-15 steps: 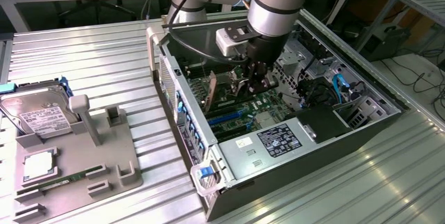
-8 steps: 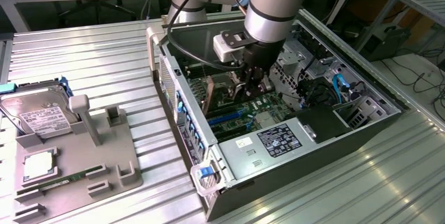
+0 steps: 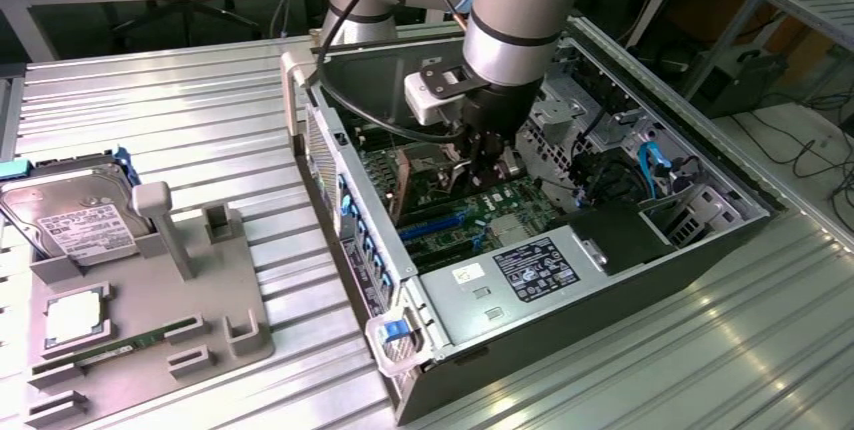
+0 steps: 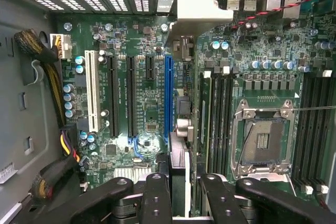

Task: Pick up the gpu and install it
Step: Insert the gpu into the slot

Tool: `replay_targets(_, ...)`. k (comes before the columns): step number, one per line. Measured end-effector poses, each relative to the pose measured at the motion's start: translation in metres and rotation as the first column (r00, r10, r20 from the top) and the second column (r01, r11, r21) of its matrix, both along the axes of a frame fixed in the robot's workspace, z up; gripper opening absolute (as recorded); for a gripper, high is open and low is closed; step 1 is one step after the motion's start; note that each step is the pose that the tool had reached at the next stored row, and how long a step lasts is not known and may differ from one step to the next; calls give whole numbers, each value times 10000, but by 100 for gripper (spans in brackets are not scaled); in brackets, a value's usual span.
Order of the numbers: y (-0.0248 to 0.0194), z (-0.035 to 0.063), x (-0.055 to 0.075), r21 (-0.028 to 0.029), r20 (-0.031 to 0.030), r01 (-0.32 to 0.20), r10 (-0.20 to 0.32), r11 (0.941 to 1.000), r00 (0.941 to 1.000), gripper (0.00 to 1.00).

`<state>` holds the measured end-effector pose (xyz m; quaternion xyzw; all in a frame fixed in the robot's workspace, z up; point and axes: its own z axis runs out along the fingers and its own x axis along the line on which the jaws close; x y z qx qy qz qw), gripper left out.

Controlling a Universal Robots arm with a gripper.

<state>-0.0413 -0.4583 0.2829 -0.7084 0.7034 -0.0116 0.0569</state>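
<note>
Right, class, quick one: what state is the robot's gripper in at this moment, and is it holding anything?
Gripper: shut on the flat green circuit card with silver metal end bracket, held edge-on over the green motherboard inside the open computer case.

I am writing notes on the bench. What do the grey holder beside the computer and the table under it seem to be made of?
The grey holder looks like matte plastic: even dull grey, soft moulded edges, no shine. The table looks like bare metal, probably aluminium: silvery ribbed strips that reflect light. I judge this by appearance only.

Bright, even light; glaring metal tabletop (image 3: 694, 350)
</note>
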Motion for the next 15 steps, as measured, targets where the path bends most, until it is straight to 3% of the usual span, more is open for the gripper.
replay_targets(7, -32, -2, -15, 1, 1, 1, -1, 10000, 10000, 27)
replay_targets(15, -46, -32, -177, -1, 1, 1, -1, 10000, 10000, 27)
